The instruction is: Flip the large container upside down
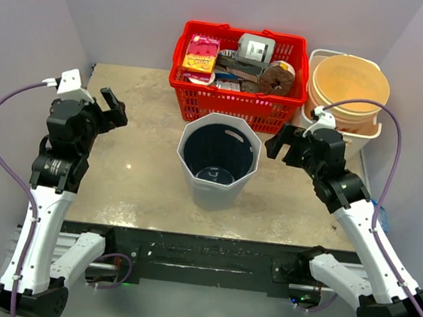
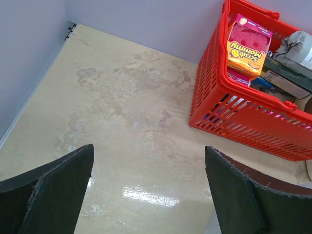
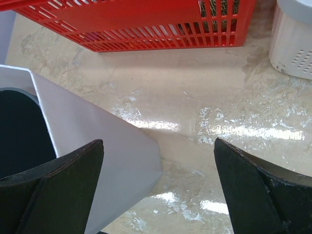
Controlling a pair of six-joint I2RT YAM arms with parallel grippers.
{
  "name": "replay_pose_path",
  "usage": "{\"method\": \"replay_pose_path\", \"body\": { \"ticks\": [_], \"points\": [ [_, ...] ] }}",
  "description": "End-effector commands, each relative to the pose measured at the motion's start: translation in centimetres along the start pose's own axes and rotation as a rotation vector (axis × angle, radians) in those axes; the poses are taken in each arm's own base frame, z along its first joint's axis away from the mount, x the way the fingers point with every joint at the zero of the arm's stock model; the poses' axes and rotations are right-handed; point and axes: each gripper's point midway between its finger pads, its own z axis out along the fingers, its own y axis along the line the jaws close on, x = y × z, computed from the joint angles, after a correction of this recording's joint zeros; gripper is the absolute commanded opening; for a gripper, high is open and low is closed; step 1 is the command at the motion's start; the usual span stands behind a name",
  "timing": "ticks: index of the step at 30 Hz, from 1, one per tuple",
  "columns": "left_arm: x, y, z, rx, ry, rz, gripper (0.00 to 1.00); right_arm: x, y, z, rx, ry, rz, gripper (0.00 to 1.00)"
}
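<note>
Jaws on both arms stand spread wide with nothing between them. On the left arm point(image 1: 65, 143), the left jaws hang over a bare part of the beige marbled tabletop point(image 1: 141, 181) at its left side, well apart from the task's thing. The left wrist view shows their dark fingers point(image 2: 53, 195) at the bottom corners, above the pale surface point(image 2: 122, 107).

On the right arm point(image 1: 338, 179), the right jaws hang just beside the right rim of the large grey plastic container point(image 1: 217, 178). That container stands upright at the middle of the tabletop, its mouth facing up and its inside dark. In the right wrist view, one black finger point(image 3: 53, 190) shows over its grey wall point(image 3: 97, 131), and the other over bare tabletop point(image 3: 219, 97); I cannot tell whether any finger touches it.

Behind the container sits a red slotted plastic basket point(image 1: 232, 109), with a strip of tabletop showing between the two from the right wrist camera point(image 3: 146, 24). A pink and orange sponge pack point(image 2: 247, 46) stands in the basket's left end point(image 2: 243, 117). To the basket's right, a white perforated bin point(image 1: 361, 142) holds a tan round bucket point(image 1: 352, 82).
</note>
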Motion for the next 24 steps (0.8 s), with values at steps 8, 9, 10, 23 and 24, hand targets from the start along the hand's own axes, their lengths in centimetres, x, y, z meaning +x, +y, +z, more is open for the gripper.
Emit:
{"method": "replay_pose_path", "body": {
  "ticks": [8, 9, 10, 23, 24],
  "points": [
    [-0.7, -5.3, -2.0, 0.311, 0.013, 0.054, 1.00, -4.1, 3.4, -2.0, -0.128, -0.068, -0.049, 0.99],
    [-0.5, -6.3, -2.5, 0.374, 0.029, 0.063, 1.00, -4.1, 4.1, -2.1, -0.163, -0.058, -0.054, 0.99],
    [-0.3, -6.8, -2.6, 0.407, 0.039, 0.070, 0.99, -4.2, 5.0, -2.2, -0.209, -0.051, -0.065, 0.99],
    [2.3, -12.2, -4.9, 0.776, 0.187, 0.073, 0.94, -4.8, 9.5, -3.7, -0.437, 0.001, -0.110, 0.94],
    [2.1, -12.1, -4.7, 0.769, 0.174, 0.069, 0.94, -4.7, 10.0, -3.7, -0.467, 0.018, -0.118, 0.93]
  ]
}}
